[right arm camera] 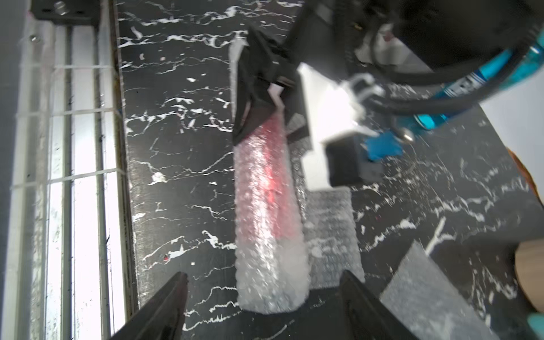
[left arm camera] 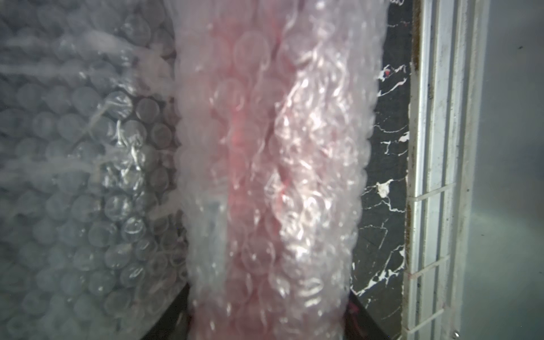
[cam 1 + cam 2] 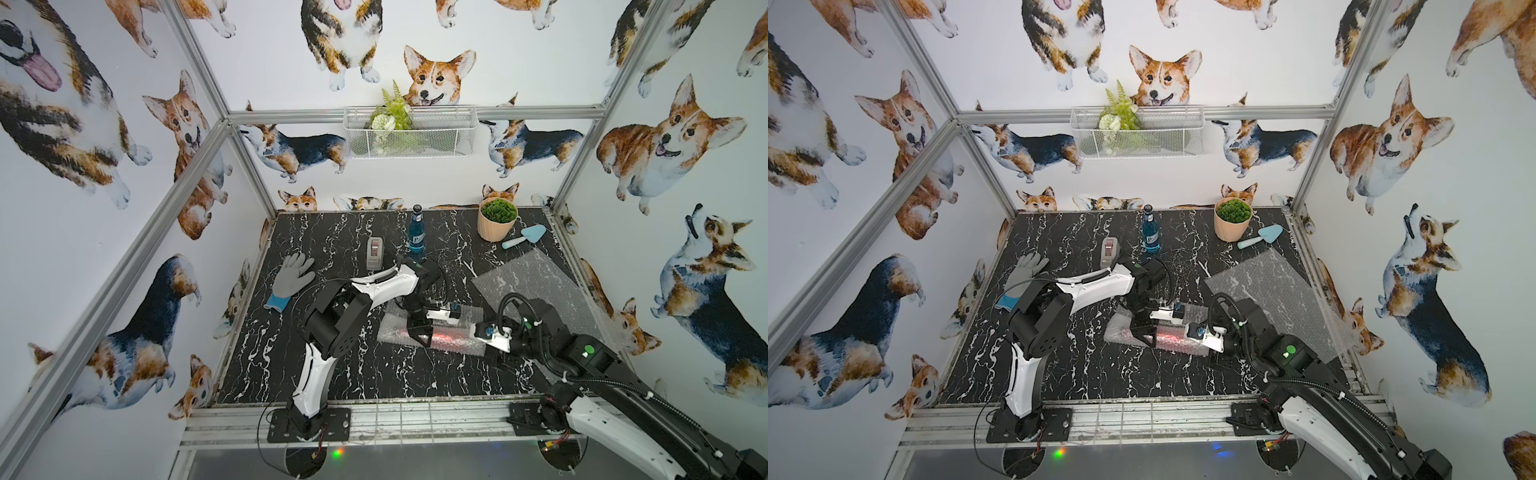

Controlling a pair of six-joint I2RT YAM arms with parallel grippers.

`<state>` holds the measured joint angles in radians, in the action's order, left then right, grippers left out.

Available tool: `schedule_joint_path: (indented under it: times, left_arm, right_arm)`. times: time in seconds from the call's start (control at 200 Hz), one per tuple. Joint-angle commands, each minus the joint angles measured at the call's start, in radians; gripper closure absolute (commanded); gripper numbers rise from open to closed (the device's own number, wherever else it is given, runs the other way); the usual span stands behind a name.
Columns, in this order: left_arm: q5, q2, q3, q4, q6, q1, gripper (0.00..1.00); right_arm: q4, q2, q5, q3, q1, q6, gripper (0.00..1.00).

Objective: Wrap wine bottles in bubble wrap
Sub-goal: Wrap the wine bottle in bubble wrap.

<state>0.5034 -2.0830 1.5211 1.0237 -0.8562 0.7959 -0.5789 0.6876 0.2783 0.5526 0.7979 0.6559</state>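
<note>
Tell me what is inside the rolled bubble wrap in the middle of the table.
A red-pink bottle shows through the rolled bubble wrap as a coloured blur. Its cap and ends cannot be made out, and the left gripper covers part of the roll.

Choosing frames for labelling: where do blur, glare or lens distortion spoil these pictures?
Left wrist view: the wrapped red-pink bottle fills the frame, soft-focused, with white glare on its bubble wrap. Right wrist view: the table-edge rail is blown out white, and the blue bottle is blurred. In both top views: fairly sharp, but the wide lens splays the frame posts outward.
</note>
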Motion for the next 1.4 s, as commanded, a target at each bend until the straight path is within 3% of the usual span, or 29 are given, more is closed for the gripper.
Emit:
schedule_joint_path:
  times: [0.0,0.15,0.31,0.606,0.731,0.926,1.116,1.226,1.391]
  left_arm:
    - [0.072,-0.021,0.036,0.101,0.006,-0.003,0.53]
    - [0.062,-0.032,0.045,0.119,-0.004,-0.004,0.51]
    - [0.079,-0.063,0.069,0.126,-0.001,-0.006,0.51]
    - [0.113,-0.06,0.064,0.104,0.009,-0.022,0.49]
    - [0.13,-0.059,0.068,0.099,0.011,-0.024,0.47]
    - [0.152,-0.056,0.067,0.102,0.008,-0.033,0.42]
    - [0.202,0.0,0.066,0.077,0.026,-0.063,0.28]
    - [0.17,0.044,0.067,0.059,0.044,-0.083,0.16]
    - [0.101,0.111,0.06,0.038,0.079,-0.124,0.14]
  right_arm:
    - [0.2,0.078,-0.213,-0.027,0.162,0.091,0.17]
    - [0.359,0.27,-0.189,0.0,0.179,0.175,0.18]
    - [0.465,0.422,-0.216,0.011,0.18,0.177,0.18]
    - [0.486,0.605,-0.255,0.025,0.188,0.107,0.19]
    - [0.466,0.675,-0.331,0.045,0.19,0.114,0.26]
    - [0.445,0.718,-0.387,0.054,0.19,0.134,0.35]
    - [0.404,0.71,-0.41,0.054,0.189,0.104,0.43]
    - [0.369,0.699,-0.412,0.057,0.189,0.079,0.46]
    - [0.344,0.675,-0.365,0.058,0.148,0.017,0.46]
